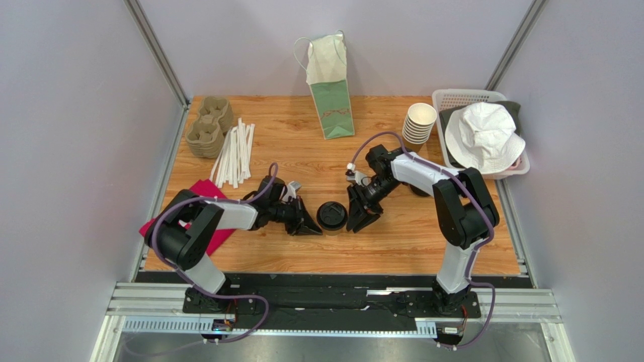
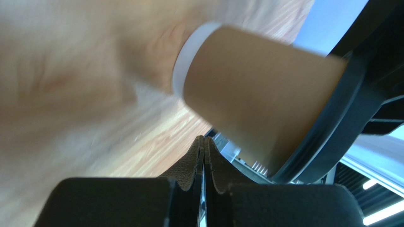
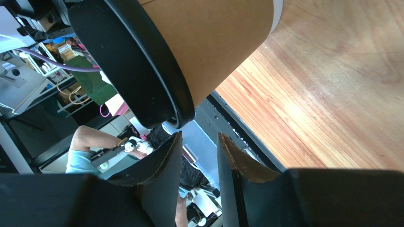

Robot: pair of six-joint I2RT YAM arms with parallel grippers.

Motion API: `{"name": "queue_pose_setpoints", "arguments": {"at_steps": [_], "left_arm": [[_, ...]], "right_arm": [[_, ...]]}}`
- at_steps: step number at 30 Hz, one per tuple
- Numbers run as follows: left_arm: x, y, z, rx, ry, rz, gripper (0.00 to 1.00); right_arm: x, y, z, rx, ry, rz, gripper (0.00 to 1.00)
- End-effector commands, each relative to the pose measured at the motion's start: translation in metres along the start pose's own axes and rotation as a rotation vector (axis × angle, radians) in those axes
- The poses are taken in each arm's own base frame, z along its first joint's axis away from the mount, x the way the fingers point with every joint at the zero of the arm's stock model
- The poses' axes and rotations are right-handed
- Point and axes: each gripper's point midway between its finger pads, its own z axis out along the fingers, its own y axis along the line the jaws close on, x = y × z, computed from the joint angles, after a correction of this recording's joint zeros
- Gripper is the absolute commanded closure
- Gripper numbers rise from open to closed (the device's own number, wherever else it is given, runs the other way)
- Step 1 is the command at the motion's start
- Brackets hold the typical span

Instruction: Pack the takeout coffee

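Two sets of jaws flank the takeout coffee (image 1: pixel 331 216). The left gripper (image 2: pixel 204 139) is pressed closed on nothing, and the right gripper (image 3: pixel 199 136) is parted by a narrow slit, also empty. The takeout coffee stands upright between them on the wooden table (image 1: pixel 423 241), with a kraft-brown wall and a black lid. Well behind are a green paper bag (image 1: pixel 332 105), a stack of lidless cups (image 1: pixel 419 124) and wrapped straws (image 1: pixel 234 154).

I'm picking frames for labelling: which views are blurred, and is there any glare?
Top external: sharp and evenly lit, with the takeout coffee clear. Left wrist: smeared, with the table and the coffee's edges blurred and only the left tool crisp. Right wrist: sharp, with a bright sheen on the table beside the coffee.
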Motion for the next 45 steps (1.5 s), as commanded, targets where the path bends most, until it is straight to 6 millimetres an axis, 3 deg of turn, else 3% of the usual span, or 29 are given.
{"name": "queue_pose_setpoints", "arguments": {"at_steps": [1, 9, 14, 19, 22, 26, 29, 31, 36, 45], "left_arm": [[-0.031, -0.039, 0.011, 0.13, -0.059, 0.084, 0.94], [-0.065, -0.048, 0.027, 0.171, -0.13, 0.108, 0.93], [-0.085, -0.054, 0.014, 0.195, -0.188, 0.129, 0.92], [-0.072, -0.06, -0.016, 0.213, -0.18, 0.202, 0.9], [-0.053, -0.081, -0.038, 0.259, -0.177, 0.311, 0.9], [-0.034, -0.128, -0.06, 0.35, -0.208, 0.464, 0.9], [-0.014, -0.154, -0.055, 0.388, -0.166, 0.534, 0.9], [-0.007, -0.16, -0.044, 0.382, -0.152, 0.541, 0.91], [-0.012, -0.15, -0.023, 0.337, -0.128, 0.505, 0.94], [-0.016, -0.142, -0.002, 0.3, -0.115, 0.498, 0.95]], "right_arm": [[-0.015, 0.009, -0.008, -0.025, -0.044, -0.033, 0.64], [-0.025, -0.003, -0.025, -0.032, -0.097, 0.011, 0.67], [-0.022, 0.003, -0.042, -0.079, -0.134, 0.009, 0.69], [-0.018, 0.027, -0.066, -0.163, -0.2, -0.06, 0.73], [-0.028, 0.046, -0.081, -0.176, -0.264, -0.104, 0.74], [-0.052, 0.067, -0.097, -0.18, -0.375, -0.168, 0.75], [-0.061, 0.067, -0.089, -0.176, -0.361, -0.148, 0.78], [-0.062, 0.063, -0.082, -0.171, -0.341, -0.125, 0.83], [-0.063, 0.045, -0.062, -0.156, -0.294, -0.052, 0.89], [-0.066, 0.034, -0.046, -0.121, -0.27, -0.047, 0.93]]}}
